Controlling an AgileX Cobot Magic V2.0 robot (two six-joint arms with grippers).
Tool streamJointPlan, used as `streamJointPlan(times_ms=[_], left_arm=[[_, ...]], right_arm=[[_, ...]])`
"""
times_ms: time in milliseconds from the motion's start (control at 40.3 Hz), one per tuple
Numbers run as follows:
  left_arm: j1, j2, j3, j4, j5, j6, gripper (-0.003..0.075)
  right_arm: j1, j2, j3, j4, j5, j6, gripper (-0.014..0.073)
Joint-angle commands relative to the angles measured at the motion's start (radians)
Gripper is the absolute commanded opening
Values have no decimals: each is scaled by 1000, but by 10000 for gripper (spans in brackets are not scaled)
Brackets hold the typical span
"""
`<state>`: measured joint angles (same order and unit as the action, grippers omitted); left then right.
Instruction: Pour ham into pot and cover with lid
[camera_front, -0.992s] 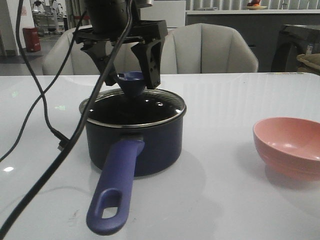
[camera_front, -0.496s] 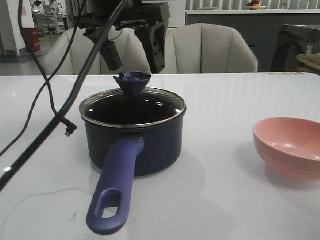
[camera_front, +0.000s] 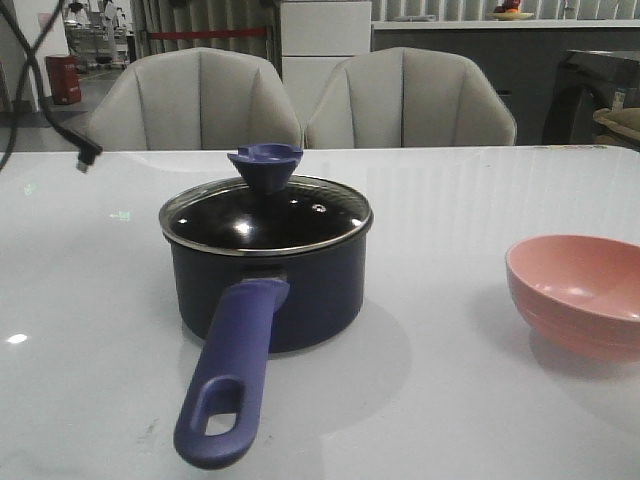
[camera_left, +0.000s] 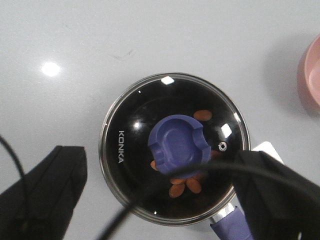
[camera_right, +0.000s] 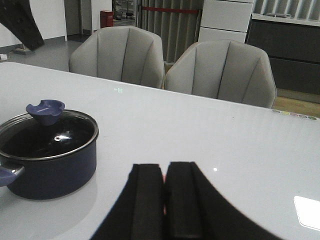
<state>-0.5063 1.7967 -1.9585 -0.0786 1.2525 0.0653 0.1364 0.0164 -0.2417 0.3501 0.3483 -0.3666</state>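
The dark navy pot (camera_front: 300, 290) stands mid-table, its purple-blue handle (camera_front: 235, 370) pointing toward the front edge. The glass lid (camera_front: 290, 215) sits flat on its rim, with its purple-blue knob (camera_front: 265, 160) upright. In the left wrist view several orange-pink ham slices (camera_left: 186, 186) lie inside the pot under the lid (camera_left: 125, 125). My left gripper (camera_left: 162, 152) is open and empty, well above the knob, and is out of the front view. My right gripper (camera_right: 164, 167) is shut and empty, to the right of the pot (camera_right: 55, 170), and is also out of the front view.
A salmon-pink bowl (camera_front: 580, 290) stands on the table at the right; its edge also shows in the left wrist view (camera_left: 311, 70). A loose black cable end (camera_front: 85, 155) hangs at the far left. Two grey chairs (camera_front: 400, 95) stand behind the table.
My left gripper has let go of the lid knob, opened and risen out of the front view, its cables swinging off to the left. The lid stays on the pot.
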Motion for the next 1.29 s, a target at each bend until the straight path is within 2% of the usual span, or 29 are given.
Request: streamJointPlan(times_ms=[0,198,546,819,1116,1265], left_arm=[[33,-126,29,-3,29,1,607],[131,-311,261,7,-59,1,607],[303,-723,735,34,-330,32,607],[311,-1108,1063,14,-575,26,607],[311,-1462,1324,13,-685,26,607],[311,-1629,1436,14,-695,26,607]], right_arm=[[2,9,-26,12,-78,-9,145],[2,9,-26,12,-78,-9,145],[2,9,-26,12,-78,-9,145],[2,9,-26,12,-78,-9,145],[2,9,-26,12,-78,-9,145],[2,9,-26,12,-78,-9,145]])
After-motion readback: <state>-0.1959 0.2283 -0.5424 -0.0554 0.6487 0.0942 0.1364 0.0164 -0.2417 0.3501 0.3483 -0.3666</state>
